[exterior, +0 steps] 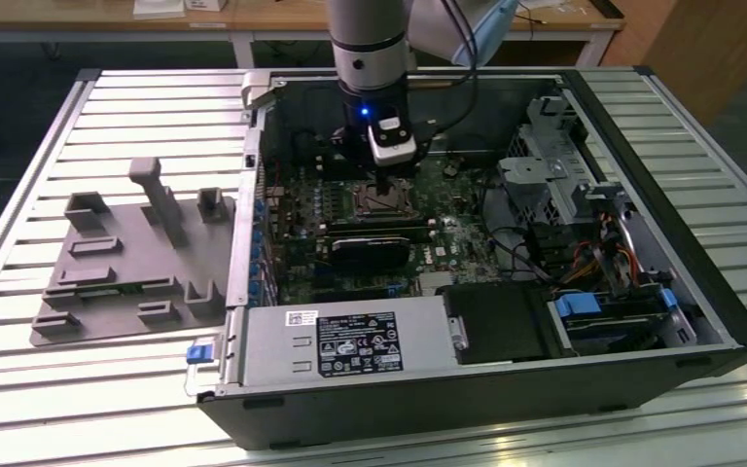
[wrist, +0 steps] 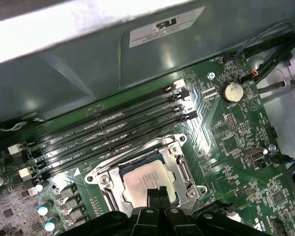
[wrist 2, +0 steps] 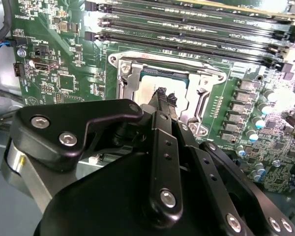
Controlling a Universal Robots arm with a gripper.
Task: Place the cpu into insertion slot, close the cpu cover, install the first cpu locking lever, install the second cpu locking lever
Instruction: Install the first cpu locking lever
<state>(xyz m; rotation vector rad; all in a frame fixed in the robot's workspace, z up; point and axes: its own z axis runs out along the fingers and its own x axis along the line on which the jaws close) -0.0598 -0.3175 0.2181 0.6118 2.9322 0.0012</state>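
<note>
The cpu (wrist: 143, 178) (wrist 2: 148, 84), a pale silver square, lies in the insertion slot (exterior: 376, 201) on the green board. The silvery cpu cover (wrist: 181, 168) (wrist 2: 130, 78) lies flat around the chip, whose face shows through the window. My gripper (wrist: 158, 192) (wrist 2: 164, 96) (exterior: 381, 183) hangs straight over the chip with its black fingertips together, at or just above the metal face, and nothing between them. A thin lever rod (wrist: 137, 153) runs along one side of the frame; whether it is latched I cannot tell.
Long black memory slots (wrist: 113, 129) run beside the socket, with a coin battery (wrist: 232, 91) beyond. The open case holds a black card (exterior: 373, 248), a power supply (exterior: 347, 345) and a drive cage (exterior: 568, 175). A grey fixture (exterior: 127, 263) sits at the exterior view's left.
</note>
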